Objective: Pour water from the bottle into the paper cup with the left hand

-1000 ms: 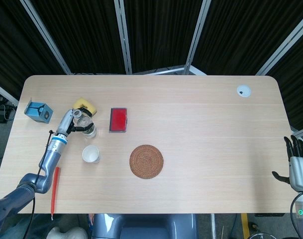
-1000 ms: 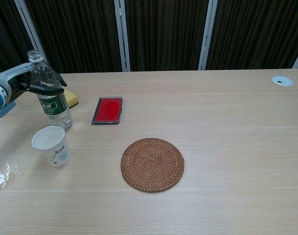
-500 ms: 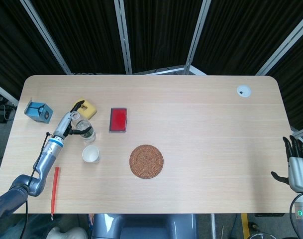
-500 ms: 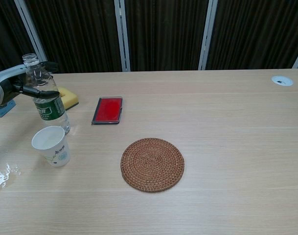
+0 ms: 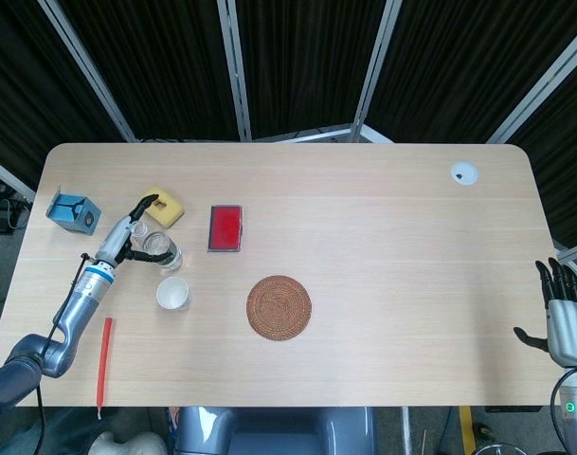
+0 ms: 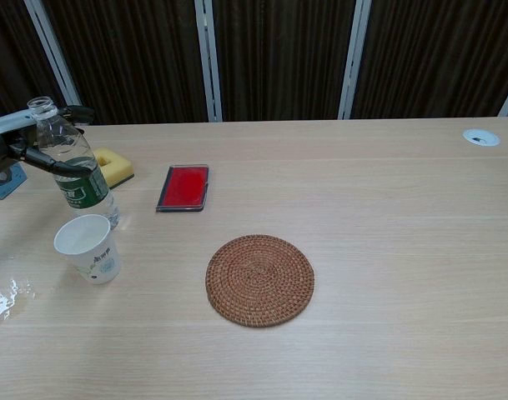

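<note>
bottle (image 6: 77,167) upright beside paper cup (image 6: 89,247), left hand (image 6: 24,142) fingers (image 6: 55,164) seemingly loose around it

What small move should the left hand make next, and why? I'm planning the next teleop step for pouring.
Probably draw the open left hand back, away from the bottle. The fingers look spread beside it, and whether they grip is unclear. The bottle stands upright on the table, uncapped, just behind the paper cup, so the hand can let go and leave it standing.
</note>
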Available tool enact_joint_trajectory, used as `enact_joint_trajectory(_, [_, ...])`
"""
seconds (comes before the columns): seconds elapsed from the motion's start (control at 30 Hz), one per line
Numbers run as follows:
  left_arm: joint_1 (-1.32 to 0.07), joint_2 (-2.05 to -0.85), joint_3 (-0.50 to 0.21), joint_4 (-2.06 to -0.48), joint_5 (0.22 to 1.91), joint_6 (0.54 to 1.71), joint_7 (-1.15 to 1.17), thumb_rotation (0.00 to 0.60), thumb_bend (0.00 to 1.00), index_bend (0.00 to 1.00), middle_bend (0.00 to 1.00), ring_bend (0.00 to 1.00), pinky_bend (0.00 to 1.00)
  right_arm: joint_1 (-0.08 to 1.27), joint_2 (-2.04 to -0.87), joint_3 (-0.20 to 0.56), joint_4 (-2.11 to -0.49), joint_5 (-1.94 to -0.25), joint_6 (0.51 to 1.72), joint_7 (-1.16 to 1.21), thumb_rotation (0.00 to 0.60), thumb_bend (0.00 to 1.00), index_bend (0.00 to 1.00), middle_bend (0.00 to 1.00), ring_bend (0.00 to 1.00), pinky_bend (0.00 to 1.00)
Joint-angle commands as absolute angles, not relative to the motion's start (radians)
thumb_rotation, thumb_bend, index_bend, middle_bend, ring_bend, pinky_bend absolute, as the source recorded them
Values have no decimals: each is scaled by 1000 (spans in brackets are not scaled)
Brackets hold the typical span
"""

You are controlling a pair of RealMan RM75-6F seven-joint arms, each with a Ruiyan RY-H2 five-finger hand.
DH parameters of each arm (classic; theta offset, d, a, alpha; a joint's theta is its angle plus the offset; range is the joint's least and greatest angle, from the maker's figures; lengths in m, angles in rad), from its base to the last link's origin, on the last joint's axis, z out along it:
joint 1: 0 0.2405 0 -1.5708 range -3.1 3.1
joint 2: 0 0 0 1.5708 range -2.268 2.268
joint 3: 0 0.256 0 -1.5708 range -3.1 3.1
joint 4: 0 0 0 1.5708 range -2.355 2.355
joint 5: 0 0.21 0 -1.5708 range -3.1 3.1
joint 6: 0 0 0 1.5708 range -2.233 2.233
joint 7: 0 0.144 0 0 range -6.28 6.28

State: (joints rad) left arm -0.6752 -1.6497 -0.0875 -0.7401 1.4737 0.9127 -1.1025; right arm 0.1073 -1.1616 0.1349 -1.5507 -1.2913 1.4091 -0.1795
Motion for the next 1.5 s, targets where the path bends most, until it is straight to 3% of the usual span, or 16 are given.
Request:
enact_joint_trajectory(0.03, [-657, -1580, -50, -816, 1506, 936, -1057, 600, 97, 0, 0, 0, 0, 105, -1157, 133, -1556, -1298, 1414, -174, 600, 0, 0, 0, 0, 0])
enact_joint_trajectory(0.2, [-635, -1530, -47, -887, 1501, 964, -1016, 600, 97, 0, 0, 0, 0, 102, -1151, 129, -1569, -1312, 1423, -166, 600, 0, 0, 0, 0, 0])
enact_joint_trajectory(0.5, [-510, -1358, -40, -1107, 1488, 1152, -830, 600, 84, 0, 0, 0, 0, 99, -1131, 116, -1603, -1351, 1430, -145, 600, 0, 0, 0, 0, 0])
enact_joint_trajectory(0.67, [-403, -1282, -52, -1237, 1459, 1316, -650, 600, 74, 0, 0, 0, 0, 97, -1114, 109, -1625, -1377, 1433, -122, 600, 0, 0, 0, 0, 0])
enact_joint_trajectory(0.9, [-259, -1199, -52, -1498, 1381, 1497, -217, 600, 17, 0, 0, 0, 0, 92, -1101, 108, -1627, -1405, 1457, -104, 600, 0, 0, 0, 0, 0])
enact_joint_trajectory(1.17, [-190, -1143, -25, -1676, 1374, 1574, 44, 600, 16, 0, 0, 0, 0, 86, -1102, 108, -1617, -1430, 1485, -104, 600, 0, 0, 0, 0, 0])
enact_joint_trajectory(1.3, [-160, -1145, -12, -1703, 1404, 1624, 159, 600, 8, 0, 0, 0, 0, 85, -1101, 100, -1610, -1457, 1498, -104, 600, 0, 0, 0, 0, 0])
enact_joint_trajectory(1.5, [-155, -1126, -5, -1719, 1433, 1602, 209, 600, 0, 0, 0, 0, 0, 78, -1102, 97, -1602, -1482, 1524, -102, 600, 0, 0, 0, 0, 0])
